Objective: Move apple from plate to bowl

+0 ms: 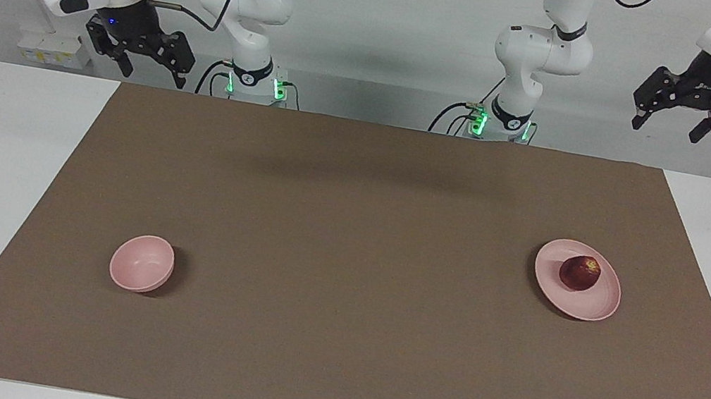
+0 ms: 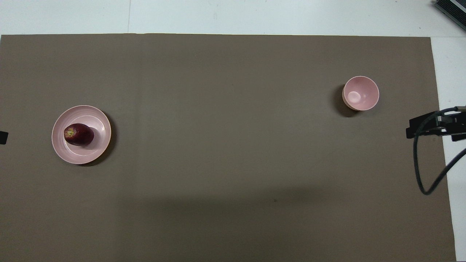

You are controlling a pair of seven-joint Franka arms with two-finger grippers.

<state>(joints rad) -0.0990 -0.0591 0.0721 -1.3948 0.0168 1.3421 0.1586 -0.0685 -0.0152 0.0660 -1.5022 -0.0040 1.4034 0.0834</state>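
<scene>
We see a brown mat (image 1: 358,271) covering the table. Both arms wait raised, jaws wide and empty: the left gripper (image 1: 670,126) up near the plate's (image 1: 599,306) end, the right gripper (image 1: 151,73) up near the bowl's (image 1: 140,263) end. The apple (image 1: 579,272) sits on the plate.
</scene>
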